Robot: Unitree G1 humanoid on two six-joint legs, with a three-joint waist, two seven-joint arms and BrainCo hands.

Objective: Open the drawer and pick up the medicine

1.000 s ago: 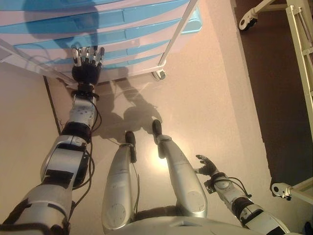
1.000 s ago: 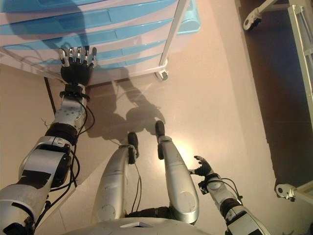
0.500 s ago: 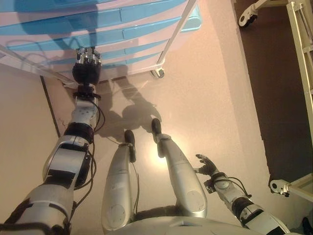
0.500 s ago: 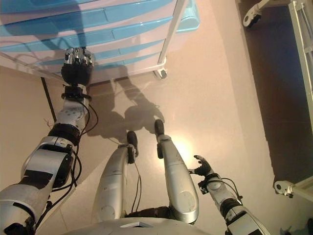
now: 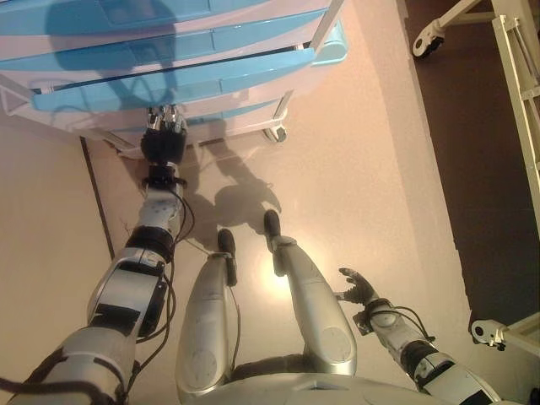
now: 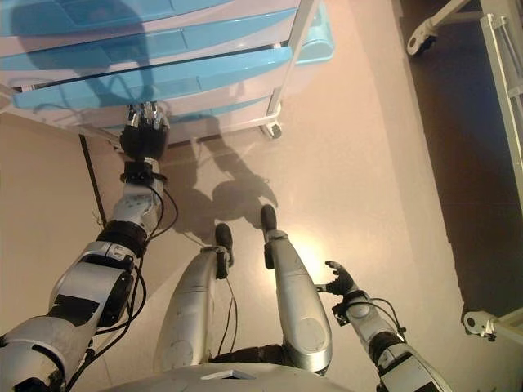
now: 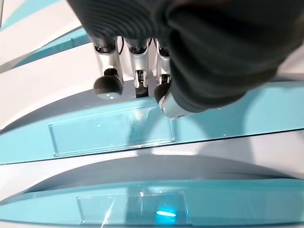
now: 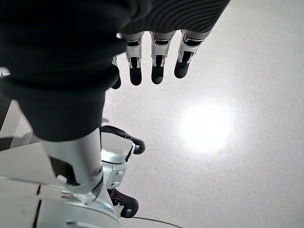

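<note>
My left hand (image 5: 163,137) has its fingers hooked under the front lip of the blue drawer (image 5: 169,84), to pull it outward. My right hand (image 5: 358,289) hangs loosely open and empty by my side; no medicine is visible.

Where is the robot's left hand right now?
The left hand is up at the left of the eye views, at the front of the blue drawer that sticks out from the drawer cart, fingers hooked under its edge.

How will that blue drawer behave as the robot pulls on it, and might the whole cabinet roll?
The blue drawer looks like thin plastic, so probably light and easy-sliding; it already juts out. The cabinet stands on a caster, so it may roll. The left hand hooks fingers at its front edge.
</note>
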